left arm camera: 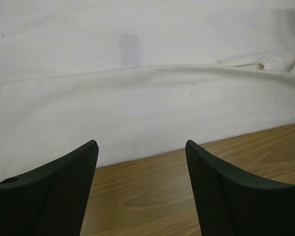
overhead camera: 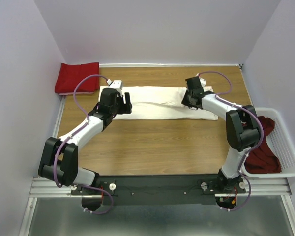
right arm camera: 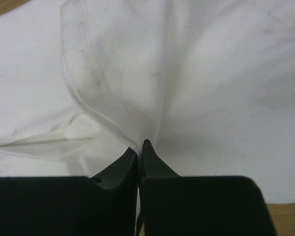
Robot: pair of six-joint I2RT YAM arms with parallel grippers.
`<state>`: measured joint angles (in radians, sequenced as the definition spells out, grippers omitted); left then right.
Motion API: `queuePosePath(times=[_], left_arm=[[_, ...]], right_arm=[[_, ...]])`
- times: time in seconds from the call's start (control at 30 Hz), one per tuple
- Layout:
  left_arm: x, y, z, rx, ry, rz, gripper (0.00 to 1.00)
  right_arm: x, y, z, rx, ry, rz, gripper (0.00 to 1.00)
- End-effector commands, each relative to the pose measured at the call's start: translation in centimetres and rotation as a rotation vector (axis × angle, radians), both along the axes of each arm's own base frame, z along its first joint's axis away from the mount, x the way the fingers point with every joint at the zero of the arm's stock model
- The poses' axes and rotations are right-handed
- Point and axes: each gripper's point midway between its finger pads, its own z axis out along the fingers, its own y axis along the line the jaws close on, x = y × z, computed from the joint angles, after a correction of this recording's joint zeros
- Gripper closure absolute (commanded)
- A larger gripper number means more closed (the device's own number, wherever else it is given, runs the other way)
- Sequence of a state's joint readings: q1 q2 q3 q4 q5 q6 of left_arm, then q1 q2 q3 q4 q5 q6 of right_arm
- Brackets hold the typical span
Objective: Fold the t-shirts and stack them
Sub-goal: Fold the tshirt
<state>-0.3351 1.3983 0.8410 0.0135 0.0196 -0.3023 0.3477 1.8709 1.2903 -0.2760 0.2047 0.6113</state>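
A cream-white t-shirt (overhead camera: pixel 152 101) lies folded into a long strip across the far middle of the wooden table. My right gripper (right arm camera: pixel 140 147) is shut on a pinch of its cloth (right arm camera: pixel 128 88) near the strip's right end (overhead camera: pixel 189 101). At the strip's left end my left gripper (overhead camera: pixel 124 104) stands open, its fingers (left arm camera: pixel 64 182) just off the shirt's near edge (left arm camera: pixel 147 123) over bare wood, holding nothing. A bright red t-shirt (overhead camera: pixel 77 77) lies folded at the far left corner. A dark red t-shirt (overhead camera: pixel 263 147) fills the basket at the right.
The white lattice basket (overhead camera: pixel 287 147) sits past the table's right edge. Purple-grey walls close in the back and both sides. Bare wood (overhead camera: pixel 157 147) stretches between the shirt and the arm bases. A metal rail (overhead camera: pixel 157 187) runs along the near edge.
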Motion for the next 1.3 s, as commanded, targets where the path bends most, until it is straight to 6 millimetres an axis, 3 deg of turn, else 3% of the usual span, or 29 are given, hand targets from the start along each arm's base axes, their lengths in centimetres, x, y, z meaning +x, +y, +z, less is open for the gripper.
queuePosePath(times=[0.0, 0.13, 0.27, 0.47, 0.63, 0.73, 0.83, 0.93, 1.0, 1.07, 1.1, 1.13, 1.2, 1.23, 1.27], left_arm=[[0.0, -0.2, 1.0, -0.005, -0.033, -0.011, 0.21], [-0.1, -0.3, 0.9, -0.006, -0.03, -0.014, 0.21], [-0.1, -0.2, 0.8, -0.007, -0.028, -0.011, 0.21], [0.0, -0.4, 0.7, -0.01, -0.022, -0.017, 0.21], [-0.1, -0.4, 0.3, -0.008, -0.014, -0.018, 0.21], [-0.2, -0.9, 0.3, -0.011, -0.011, -0.025, 0.21], [-0.3, -2.8, 0.6, -0.049, -0.002, -0.057, 0.21], [-0.5, -6.7, 1.5, -0.089, -0.014, -0.12, 0.21], [-1.0, -9.4, 0.9, -0.097, 0.012, -0.178, 0.21], [-0.4, -11.6, 2.0, -0.131, 0.004, -0.215, 0.21], [-0.3, -12.6, 1.2, -0.132, 0.027, -0.23, 0.21], [0.0, -14.3, 2.4, -0.163, 0.011, -0.253, 0.21], [0.1, -16.2, 1.8, -0.197, 0.045, -0.284, 0.22], [0.3, -17.7, 3.0, -0.228, 0.028, -0.308, 0.22], [0.4, -18.6, 1.9, -0.245, 0.069, -0.305, 0.22]], right_arm=[[-0.2, 0.1, -0.2, 0.125, -0.081, -0.128, 0.87], [-1.4, -0.4, -1.7, 0.174, -0.081, -0.171, 0.85], [-0.9, -0.6, -1.3, 0.111, -0.1, -0.107, 0.74], [-0.8, -2.2, -1.1, 0.01, -0.118, -0.114, 0.67], [-2.3, -2.4, -3.1, 0.059, -0.06, -0.145, 0.67], [-2.7, -2.2, -3.2, 0.084, -0.055, -0.155, 0.67], [-2.9, -1.8, -2.8, 0.112, -0.057, -0.145, 0.68], [-2.8, -1.3, -2.0, 0.14, -0.071, -0.128, 0.67], [-3.0, -1.4, -1.8, 0.145, -0.076, -0.135, 0.67], [-3.2, -1.8, -1.2, 0.154, -0.089, -0.153, 0.67], [-2.9, -1.8, -0.9, 0.168, -0.11, -0.153, 0.67], [-3.0, -1.8, -0.6, 0.179, -0.116, -0.15, 0.67], [-3.1, -1.9, -0.5, 0.185, -0.119, -0.15, 0.67], [-3.3, -1.8, -0.6, 0.192, -0.116, -0.145, 0.67], [-3.3, -1.9, -0.6, 0.196, -0.117, -0.145, 0.67]])
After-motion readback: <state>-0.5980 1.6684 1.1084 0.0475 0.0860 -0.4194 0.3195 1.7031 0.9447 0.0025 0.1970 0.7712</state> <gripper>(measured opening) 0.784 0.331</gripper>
